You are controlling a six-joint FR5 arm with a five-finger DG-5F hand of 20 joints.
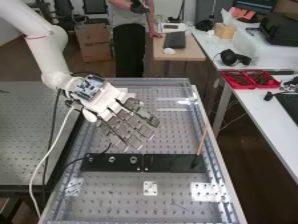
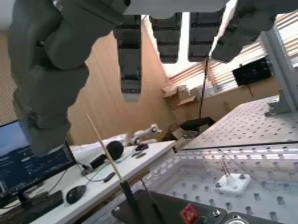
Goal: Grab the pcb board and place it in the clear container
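1. Reach looks in hand: hand (image 1: pixel 106 104) above the bench (image 1: pixel 106 200), fingers straight, empty
2. Board's place uncertain; perhaps the white block (image 1: pixel 150 188) near the black plate (image 1: pixel 174 163)
3. Next: identify it, lower, pinch

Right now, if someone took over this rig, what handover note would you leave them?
Hand: open, empty, fingers straight, above the perforated bench top.
Things: I cannot single out the pcb board or the clear container for certain. Two black panels lie end to end, a wooden stick slanting up at one; a small white plate lies on their near side.
Done: no board is in the hand; whether one was already placed, I cannot tell.
Left, presumably: identify both, then grab and place the board.
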